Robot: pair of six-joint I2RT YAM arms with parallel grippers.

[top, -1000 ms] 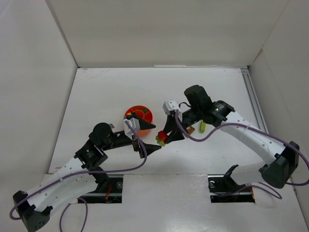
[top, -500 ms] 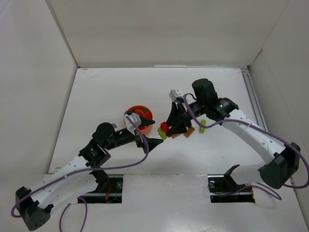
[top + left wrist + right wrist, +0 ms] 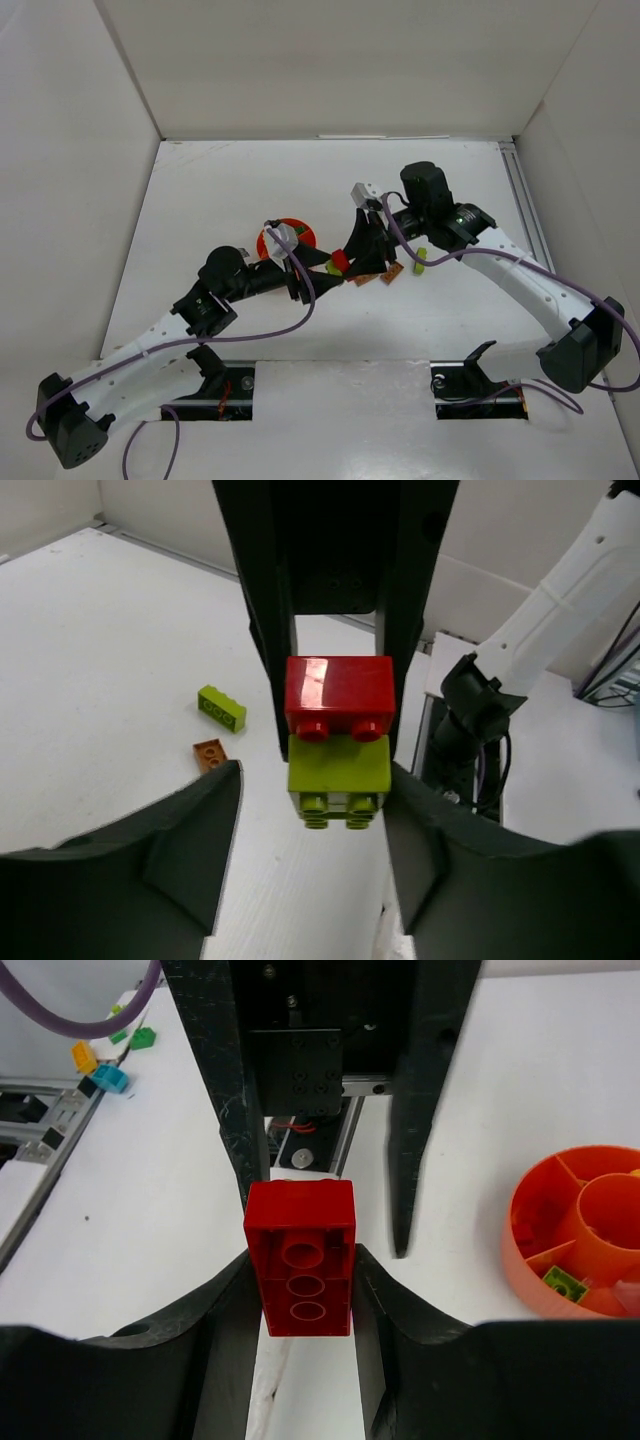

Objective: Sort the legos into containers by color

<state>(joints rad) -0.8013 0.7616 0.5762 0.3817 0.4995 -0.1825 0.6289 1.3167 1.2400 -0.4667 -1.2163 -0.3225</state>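
Note:
A red brick (image 3: 300, 1260) with a lime-yellow brick (image 3: 338, 770) stuck beneath it hangs above the table, at mid-table in the top view (image 3: 340, 261). My right gripper (image 3: 302, 1255) is shut on the red brick from the right. Coming from the left, my left gripper (image 3: 315, 780) has its fingers drawn in on the lime-yellow brick (image 3: 332, 271), and the two grippers (image 3: 325, 268) meet tip to tip. The red-orange bowl (image 3: 530, 1250) sits just behind the left gripper, partly hidden (image 3: 298, 232), with a green brick (image 3: 563, 1282) inside.
A loose lime brick (image 3: 420, 262) and an orange-brown plate (image 3: 392, 272) lie on the table beside my right gripper. Small orange (image 3: 84, 1055), cyan (image 3: 110, 1078) and green (image 3: 143, 1038) bricks lie beyond the left arm. White walls enclose the table on three sides.
My left gripper has moved right and up to the stacked bricks, and its jaws have narrowed from wide open onto the lime-yellow brick. The right gripper rose slightly, still gripping the red brick.

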